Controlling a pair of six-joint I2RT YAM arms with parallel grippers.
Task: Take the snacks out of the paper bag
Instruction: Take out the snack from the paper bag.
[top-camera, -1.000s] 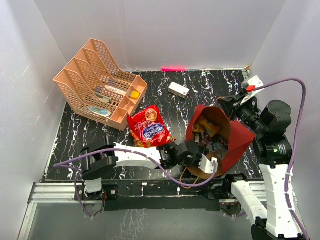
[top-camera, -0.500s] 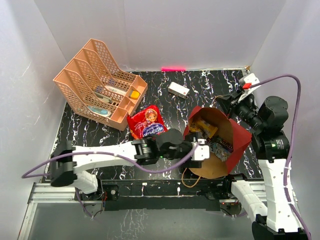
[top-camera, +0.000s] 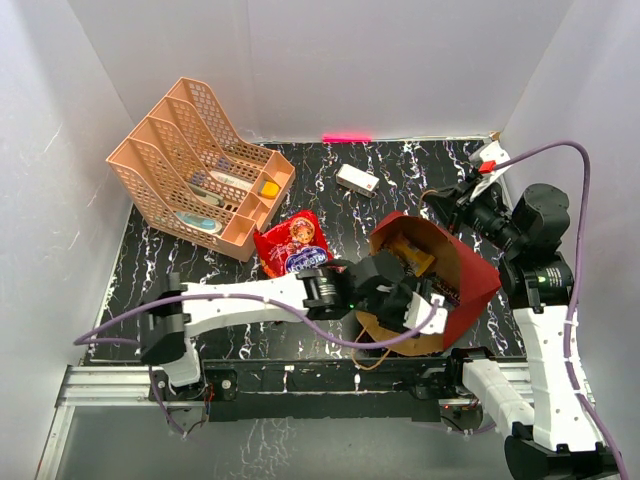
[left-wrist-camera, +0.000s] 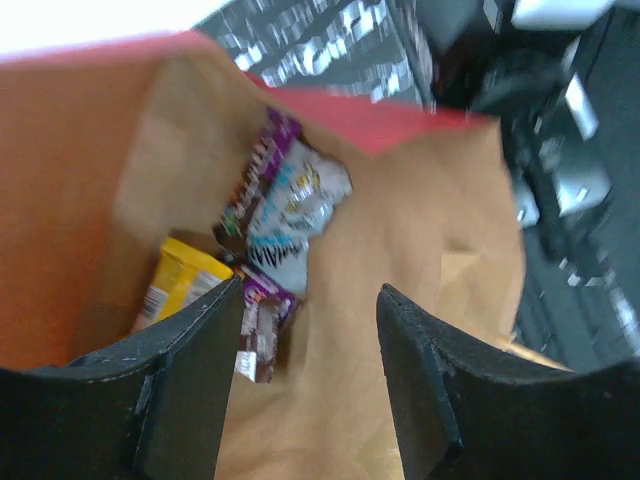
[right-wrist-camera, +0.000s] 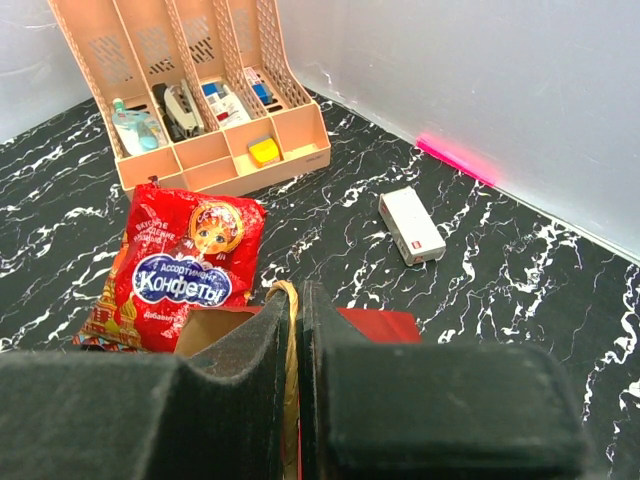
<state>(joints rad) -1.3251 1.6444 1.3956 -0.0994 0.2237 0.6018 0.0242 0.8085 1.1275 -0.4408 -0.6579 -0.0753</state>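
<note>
On a black marbled table (top-camera: 400, 170), left gripper (left-wrist-camera: 308, 300) gapes inside the red paper bag (top-camera: 480, 275). Right gripper (right-wrist-camera: 298, 300) clamps its cord handle (right-wrist-camera: 288, 340).

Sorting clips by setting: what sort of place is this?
Probably a lab test cell: plain white walls enclose a black marbled tabletop, and a metal rail runs along its near edge.
</note>
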